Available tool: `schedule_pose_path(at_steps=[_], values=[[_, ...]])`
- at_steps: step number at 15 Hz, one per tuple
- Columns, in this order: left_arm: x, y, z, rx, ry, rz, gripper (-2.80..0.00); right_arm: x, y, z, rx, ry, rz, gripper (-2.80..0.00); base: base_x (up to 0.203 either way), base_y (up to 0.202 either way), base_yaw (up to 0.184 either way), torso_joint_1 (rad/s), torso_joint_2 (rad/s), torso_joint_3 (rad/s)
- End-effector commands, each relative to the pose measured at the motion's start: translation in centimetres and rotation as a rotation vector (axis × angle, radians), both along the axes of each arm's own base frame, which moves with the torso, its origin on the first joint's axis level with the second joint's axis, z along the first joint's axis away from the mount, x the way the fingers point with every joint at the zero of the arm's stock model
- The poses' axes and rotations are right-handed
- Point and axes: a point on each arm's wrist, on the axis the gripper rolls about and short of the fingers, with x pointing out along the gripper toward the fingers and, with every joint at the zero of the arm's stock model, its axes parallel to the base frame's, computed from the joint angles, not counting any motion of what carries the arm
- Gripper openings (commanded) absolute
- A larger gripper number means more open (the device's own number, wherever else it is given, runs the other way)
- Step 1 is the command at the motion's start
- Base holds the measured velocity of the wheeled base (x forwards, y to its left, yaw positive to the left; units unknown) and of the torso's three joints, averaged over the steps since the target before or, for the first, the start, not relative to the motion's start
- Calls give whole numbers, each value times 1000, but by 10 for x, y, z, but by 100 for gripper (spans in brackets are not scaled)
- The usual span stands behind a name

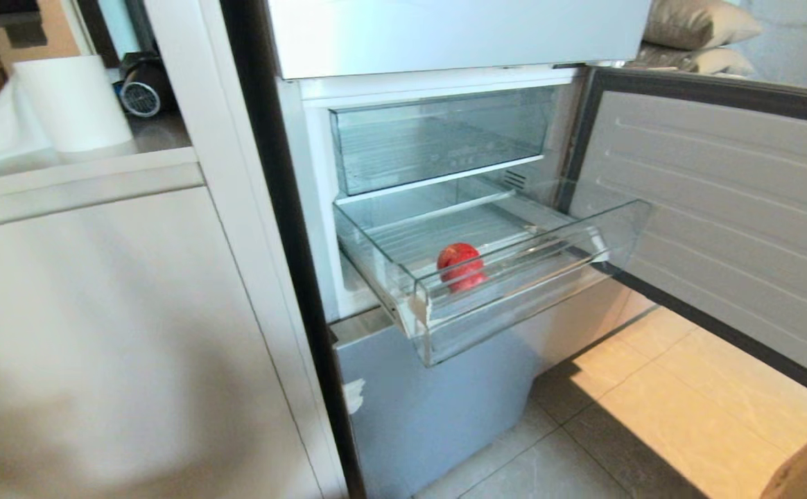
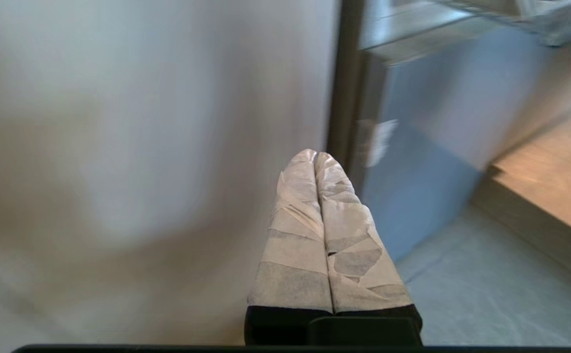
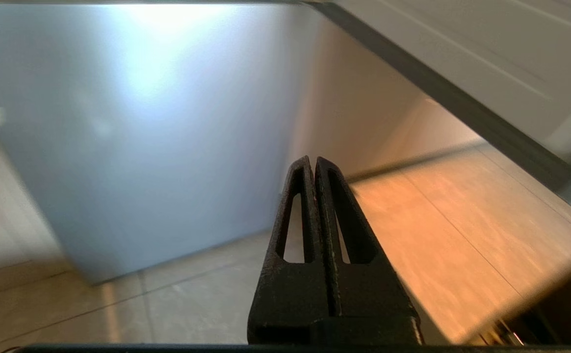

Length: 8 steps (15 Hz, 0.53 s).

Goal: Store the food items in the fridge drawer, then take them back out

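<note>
Fruit [image 1: 460, 265], red-orange and round, sits inside the fridge drawer [image 1: 514, 312], toward its front wall and closer to the corner that carries the white patch. From my head camera I see the drawer pulled well out of the fridge, its clear front lip hanging over the pale-blue lower panel [image 1: 431, 409]. Above it a second clear bin [image 1: 438, 138] is pushed back in its slot. The fridge door [image 1: 729, 215] stands swung open on the right, its ribbed white inner face turned toward the drawer. To the left of the fridge I see a white cabinet [image 1: 98, 326] whose tabletop holds a roll of white paper [image 1: 74, 100].

Neither arm shows in my head view. Through the left wrist camera, the left hand [image 2: 314, 156] hangs low near the floor, in front of the cabinet side and the blue panel, its tape-wrapped fingers [image 2: 295, 235] pressed together with nothing between them. Through the right wrist camera, the right hand [image 3: 312, 161] is also low, pointing toward the blue panel and the tiled floor [image 3: 462, 235], its black fingers [image 3: 344, 230] closed against each other and empty. Both hands are well apart from the drawer and the fruit.
</note>
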Motion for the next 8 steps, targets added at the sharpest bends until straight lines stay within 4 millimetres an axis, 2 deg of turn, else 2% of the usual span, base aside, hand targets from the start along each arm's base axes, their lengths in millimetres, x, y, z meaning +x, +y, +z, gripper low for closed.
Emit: schedule_pose_path(at_steps=[1, 6, 8], values=[[0, 0, 0, 0, 1, -1, -280, 0, 0, 0, 3, 4, 0, -280, -1, 6, -177, 4, -1, 1], [0, 0, 0, 0, -1, -1, -280, 0, 0, 0, 9, 1, -3, -280, 1, 8, -171, 4, 2, 2], [0, 0, 0, 0, 1, -1, -280, 0, 0, 0, 12, 1, -3, -280, 2, 4, -120, 3, 3, 0]])
